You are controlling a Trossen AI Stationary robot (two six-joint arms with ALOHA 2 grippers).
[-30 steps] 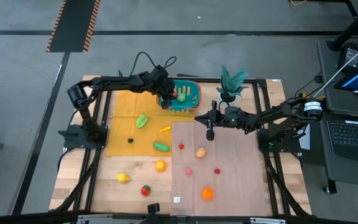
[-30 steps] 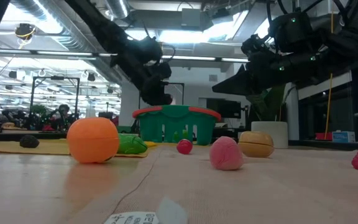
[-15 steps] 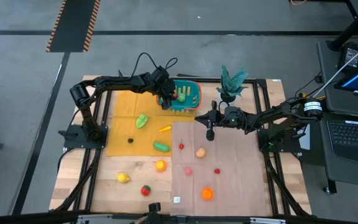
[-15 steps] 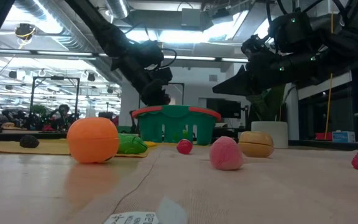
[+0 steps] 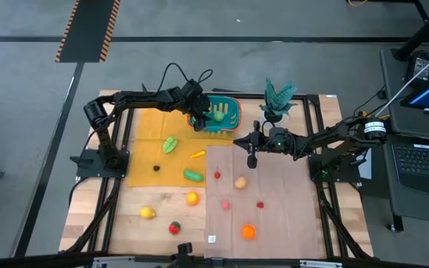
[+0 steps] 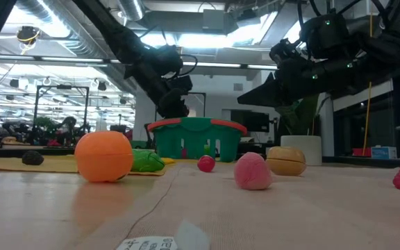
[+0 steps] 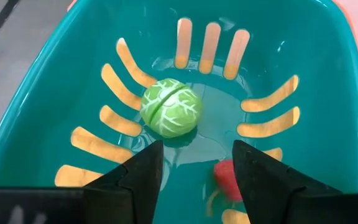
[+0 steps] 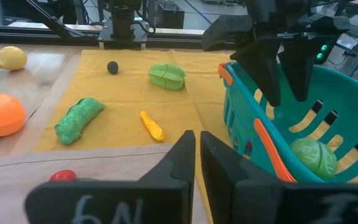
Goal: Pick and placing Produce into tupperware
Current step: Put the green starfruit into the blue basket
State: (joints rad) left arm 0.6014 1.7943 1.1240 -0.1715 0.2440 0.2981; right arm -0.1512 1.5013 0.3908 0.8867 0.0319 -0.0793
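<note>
1. The left hand [image 7: 191,165] hangs over the teal tupperware [image 5: 226,114], fingers spread and holding nothing. A green cabbage [image 7: 171,107] lies on the container's floor just beyond the fingertips, with a small red piece [image 7: 229,177] beside it.
2. The right hand [image 8: 197,149] waits above the middle of the desk [image 5: 162,216], fingers pressed together and empty.
3. The other produce lies loose on the desk: a cucumber [image 5: 193,176], a thin yellow-orange piece [image 5: 198,154], a leafy green piece [image 5: 170,144], an orange [image 5: 192,198], a lemon [image 5: 147,213] and a tomato-like red fruit [image 5: 174,228].
4. These look like hard, light plastic toys, so they probably need little squeeze and will not bruise.
5. The smooth round ones would likely roll or squirt out of a pinch; taking them across the widest middle from straight above seems safest.
6. The cucumber and the thin piece would best be taken across the short width at mid-length.
7. The tupperware looks light and may slide if its rim is bumped.
</note>
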